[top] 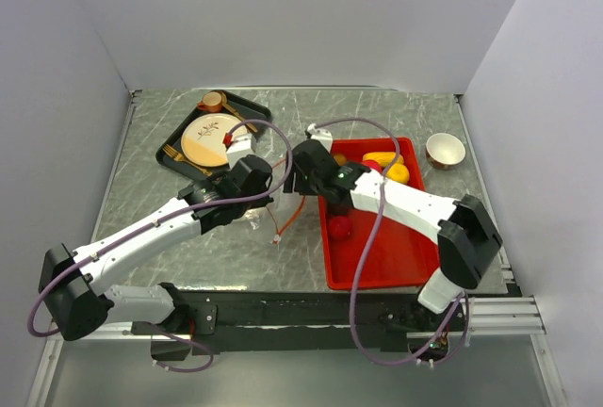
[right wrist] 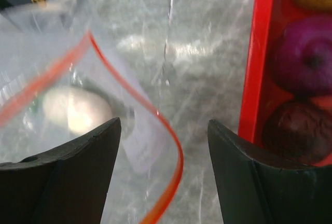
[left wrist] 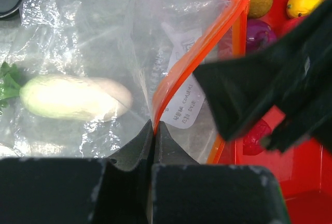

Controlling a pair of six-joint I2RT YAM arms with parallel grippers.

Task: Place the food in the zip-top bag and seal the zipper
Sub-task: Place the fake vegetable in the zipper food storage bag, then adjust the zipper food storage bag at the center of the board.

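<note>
The zip-top bag (left wrist: 93, 37) lies crumpled about the middle of the counter (right wrist: 207, 37), just left of the red tray (right wrist: 258, 53), with a white, green-tipped piece of food (left wrist: 72, 97) inside it. Its zipper (left wrist: 192, 58) is lifted, pinched between the closed fingertips of the left gripper (left wrist: 154, 128). The right gripper (right wrist: 163, 124) hangs just over the bag's mouth, fingers spread wide and gripping nothing; a loop of the zipper shows below the gap. Close beside it, in the tray, sit a purple piece (right wrist: 306, 55) and a maroon piece (right wrist: 295, 130).
</note>
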